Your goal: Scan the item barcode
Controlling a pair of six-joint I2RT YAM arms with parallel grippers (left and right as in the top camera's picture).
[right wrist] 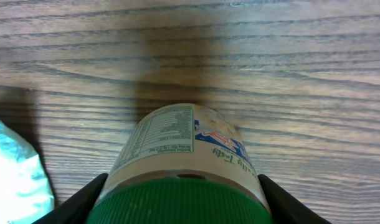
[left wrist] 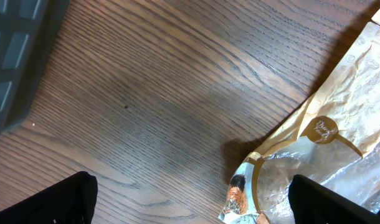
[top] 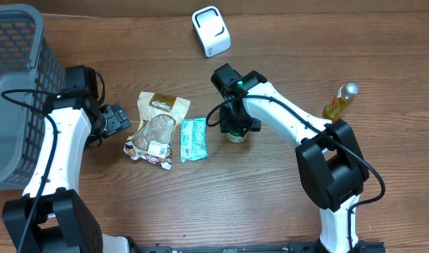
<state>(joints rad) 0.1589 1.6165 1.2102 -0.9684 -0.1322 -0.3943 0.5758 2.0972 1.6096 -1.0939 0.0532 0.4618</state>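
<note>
The right hand (right wrist: 182,184) is pinching the jar (right wrist: 177,140) just under its green lid (right wrist: 177,206). The jar is standing upright on the surface (top: 271,204), well apart from the scanner (top: 211,31). Its smooth round sides are inviting a slip or twist on lifting, hiding the barcode. The left hand (top: 122,119) is hanging spread, empty.

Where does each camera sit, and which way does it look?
Overhead: above the table, looking down on left arm and right arm.
Left wrist: on left arm, facing down at brown bag; pincer fingertips show.
Right wrist: on right arm, facing down at jar between its fingers.
Shared: overhead shows bag and jar too.
</note>
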